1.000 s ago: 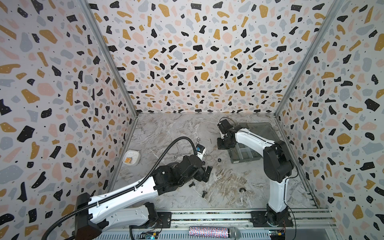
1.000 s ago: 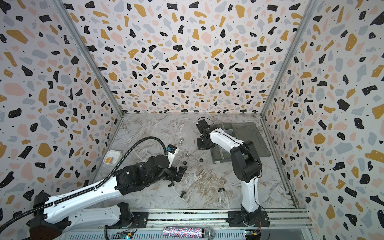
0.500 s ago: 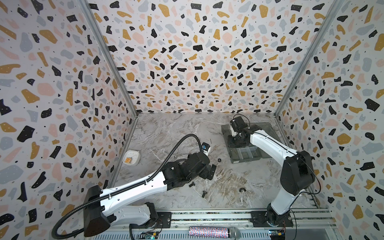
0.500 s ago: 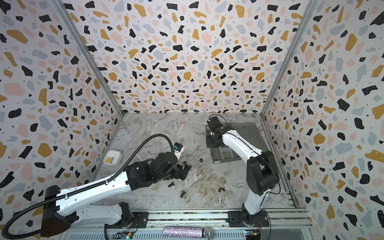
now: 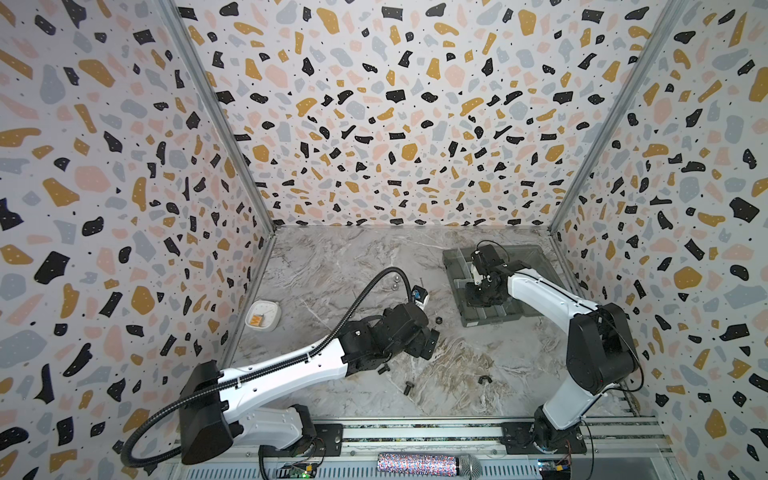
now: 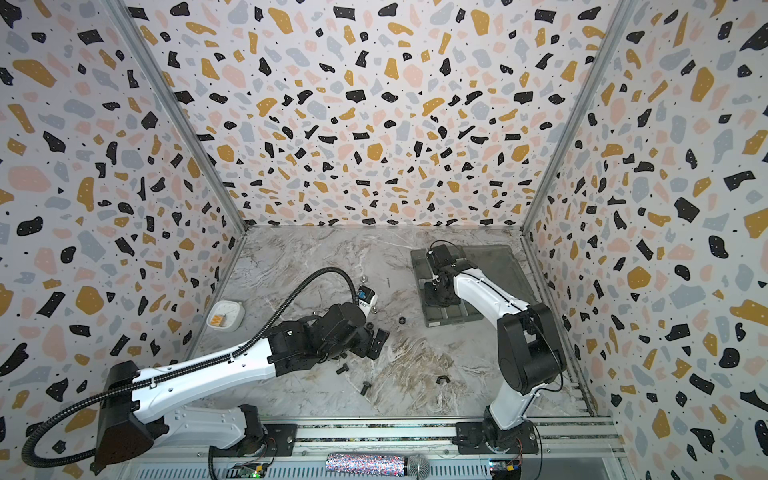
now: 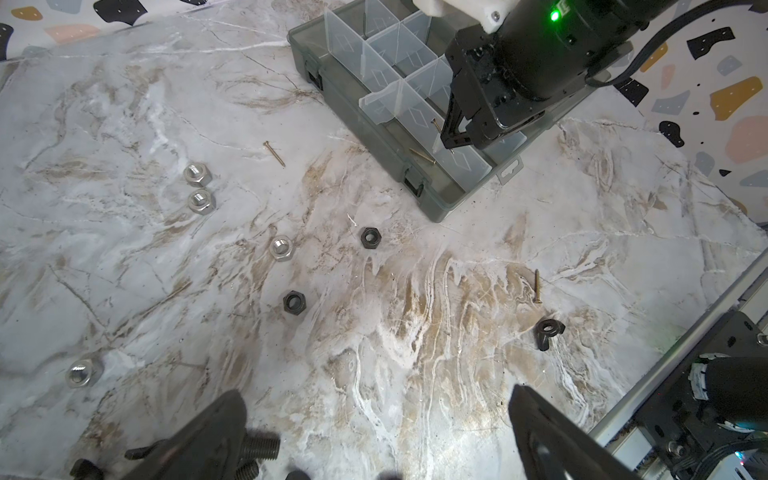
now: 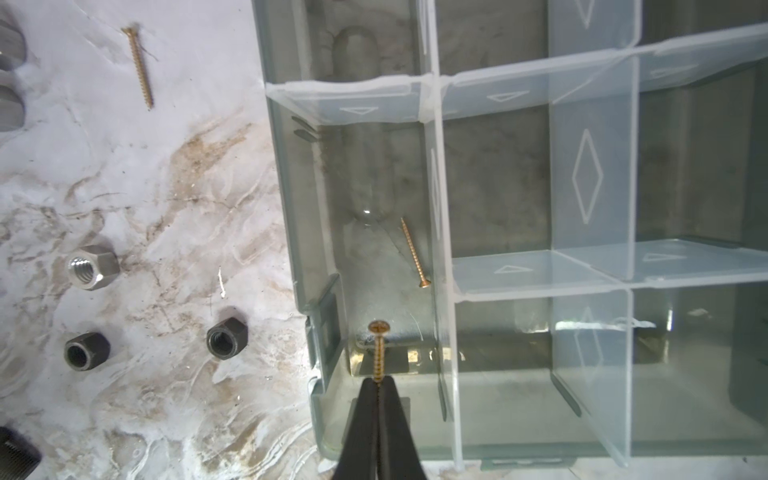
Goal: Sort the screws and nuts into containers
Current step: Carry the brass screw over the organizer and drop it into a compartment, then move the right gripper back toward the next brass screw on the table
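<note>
The right end effector [image 8: 378,386], clamped on the pointed end of a brass screw [image 8: 379,349] over the corner compartment [image 8: 374,174] of the organiser box [image 8: 286,187] where a second screw [image 8: 413,253] lies, grips so little thread it may swing and bounce out; the left end effector [image 7: 374,424] hangs with jaws apart.

Three terrazzo-patterned walls [image 5: 395,124] (speckled black, ochre, pink and grey) enclose a grey-and-brown marbled tabletop [image 5: 353,257] — metal corner posts [image 5: 220,124], bright even light.

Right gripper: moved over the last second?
Yes. The right gripper, shut on a brass screw, shifted rightward in both top views, from beside the left edge of the organiser box to above its compartments.
</note>
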Available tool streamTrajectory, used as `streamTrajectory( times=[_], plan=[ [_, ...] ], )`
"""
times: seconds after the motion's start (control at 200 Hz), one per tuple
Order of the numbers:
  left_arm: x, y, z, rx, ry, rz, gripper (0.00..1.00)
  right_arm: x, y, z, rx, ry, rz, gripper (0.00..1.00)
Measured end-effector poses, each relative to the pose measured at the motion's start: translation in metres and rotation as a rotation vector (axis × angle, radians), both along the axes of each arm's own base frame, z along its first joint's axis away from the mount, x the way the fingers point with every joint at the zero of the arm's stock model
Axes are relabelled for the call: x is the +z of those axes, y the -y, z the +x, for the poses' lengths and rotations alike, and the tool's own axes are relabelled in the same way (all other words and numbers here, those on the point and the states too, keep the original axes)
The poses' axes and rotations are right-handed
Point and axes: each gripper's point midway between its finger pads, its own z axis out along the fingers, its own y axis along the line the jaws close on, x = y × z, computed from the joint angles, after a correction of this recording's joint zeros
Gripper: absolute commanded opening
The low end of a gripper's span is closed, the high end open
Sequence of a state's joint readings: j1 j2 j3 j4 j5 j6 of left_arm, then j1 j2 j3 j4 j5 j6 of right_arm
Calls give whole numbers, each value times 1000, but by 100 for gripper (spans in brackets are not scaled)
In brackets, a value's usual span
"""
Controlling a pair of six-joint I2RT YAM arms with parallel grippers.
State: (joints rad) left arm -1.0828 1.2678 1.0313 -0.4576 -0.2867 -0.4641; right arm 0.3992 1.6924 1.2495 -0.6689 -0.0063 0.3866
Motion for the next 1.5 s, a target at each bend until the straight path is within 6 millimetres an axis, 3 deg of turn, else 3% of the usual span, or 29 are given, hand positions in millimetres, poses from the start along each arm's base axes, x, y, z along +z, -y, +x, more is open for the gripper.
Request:
streamTrajectory(
  times=[0.14, 0.24, 0.566, 0.736, 0.836, 0.966, 1.116, 1.292, 1.502],
  plan=[
    [-3, 1, 1, 0, -4, 7, 100, -3, 0, 0, 6, 4, 3, 21],
    [-5, 2, 1, 0, -6, 11, 100, -3, 0, 1, 9, 7, 2, 25],
    [2, 2, 4, 17, 7, -1, 100, 3, -8, 4, 29, 28, 7, 24],
    [11, -2, 3, 24, 18, -22, 100, 35, -52, 36, 92, 113, 58, 22],
    [18, -7, 4, 38, 28, -37, 100, 40, -82, 59, 132, 142, 87, 21],
    [26, -20, 12, 70, 25, -59, 100, 20, -113, 80, 171, 122, 95, 21],
    [34, -52, 39, 170, 10, -101, 100, -15, -136, 99, 197, 75, 90, 21],
    [31, -79, 63, 257, -12, -113, 100, -46, -146, 114, 200, 34, 75, 22],
    [10, -78, 71, 253, -60, -70, 100, -60, -152, 125, 206, 21, 74, 22]
  ],
)
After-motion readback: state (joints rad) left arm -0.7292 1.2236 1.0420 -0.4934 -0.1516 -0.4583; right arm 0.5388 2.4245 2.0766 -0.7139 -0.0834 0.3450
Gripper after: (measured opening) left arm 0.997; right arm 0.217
